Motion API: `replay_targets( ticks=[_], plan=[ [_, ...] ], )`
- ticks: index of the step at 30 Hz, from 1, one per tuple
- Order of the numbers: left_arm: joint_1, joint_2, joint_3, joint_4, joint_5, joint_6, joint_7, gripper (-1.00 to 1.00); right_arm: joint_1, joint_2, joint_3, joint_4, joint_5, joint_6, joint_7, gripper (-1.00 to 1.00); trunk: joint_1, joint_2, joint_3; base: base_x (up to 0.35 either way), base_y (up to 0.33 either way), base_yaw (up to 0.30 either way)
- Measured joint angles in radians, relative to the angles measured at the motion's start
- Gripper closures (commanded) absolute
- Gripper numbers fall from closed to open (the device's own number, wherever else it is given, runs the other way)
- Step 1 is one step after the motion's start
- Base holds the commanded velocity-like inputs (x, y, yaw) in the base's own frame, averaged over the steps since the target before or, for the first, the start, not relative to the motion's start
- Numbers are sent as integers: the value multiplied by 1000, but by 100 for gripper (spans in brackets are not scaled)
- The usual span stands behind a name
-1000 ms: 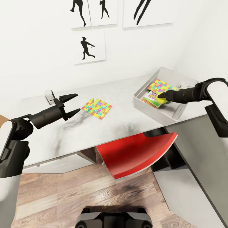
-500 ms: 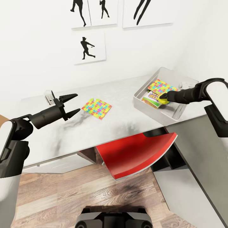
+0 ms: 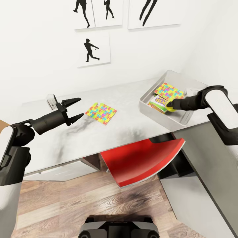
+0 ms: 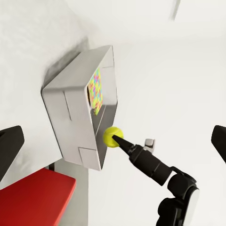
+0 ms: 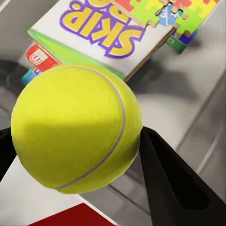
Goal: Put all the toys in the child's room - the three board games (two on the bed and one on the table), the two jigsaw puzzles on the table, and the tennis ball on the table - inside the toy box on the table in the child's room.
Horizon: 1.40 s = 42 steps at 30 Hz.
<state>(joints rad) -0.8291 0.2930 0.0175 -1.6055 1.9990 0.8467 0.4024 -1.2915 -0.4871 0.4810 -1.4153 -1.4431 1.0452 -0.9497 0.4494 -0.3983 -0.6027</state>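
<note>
- Right claw is clamped on the ball, holding it over the toy box above a board game.
- Left claw hangs over the desk, fingers spread, holding nothing.
- One puzzle lies flat on the desk near the left claw; another puzzle lies in the box.
</note>
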Motion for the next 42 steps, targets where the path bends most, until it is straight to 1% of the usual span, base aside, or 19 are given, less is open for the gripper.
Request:
replay_targets(
  ticks=[7, 18, 22, 23, 27, 35, 40, 42],
  plan=[
    [0, 0, 0, 0, 0, 1, 0, -100, 0, 0, 10, 0, 22, 0, -5, 100, 0, 0, 0, 0, 0, 0],
    [0, 0, 1, 0, 0, 1, 0, -100, -1, 2, 10, 11, 45, 0, -8, 100, 0, 0, 0, 0, 0, 0],
    [0, 0, 1, 0, 0, 1, 0, -100, -1, 5, 10, 14, 77, 0, -8, 100, 0, 0, 0, 0, 0, 0],
    [0, 0, 1, 0, 0, 1, 0, -100, 0, 7, 9, 16, 96, 0, -8, 100, 0, 0, 0, 0, 0, 0],
    [0, 0, 0, 0, 0, 1, 0, -100, 0, 9, 9, 21, 119, 0, -8, 100, 0, 0, 0, 0, 0, 0],
    [0, 1, 1, 0, 0, 1, -1, -100, 3, 9, 10, 27, 133, -1, -8, 100, 0, 0, 0, 0, 0, 0],
    [0, 1, 3, 0, 0, 1, -4, -100, 5, 4, 11, 28, 135, 0, -5, 100, 0, 0, 0, 0, 0, 0],
    [0, 1, 3, 0, 0, 2, -7, -100, 7, 3, 12, 29, 149, -1, -3, 100, 0, 0, 0, 0, 0, 0]
  ],
)
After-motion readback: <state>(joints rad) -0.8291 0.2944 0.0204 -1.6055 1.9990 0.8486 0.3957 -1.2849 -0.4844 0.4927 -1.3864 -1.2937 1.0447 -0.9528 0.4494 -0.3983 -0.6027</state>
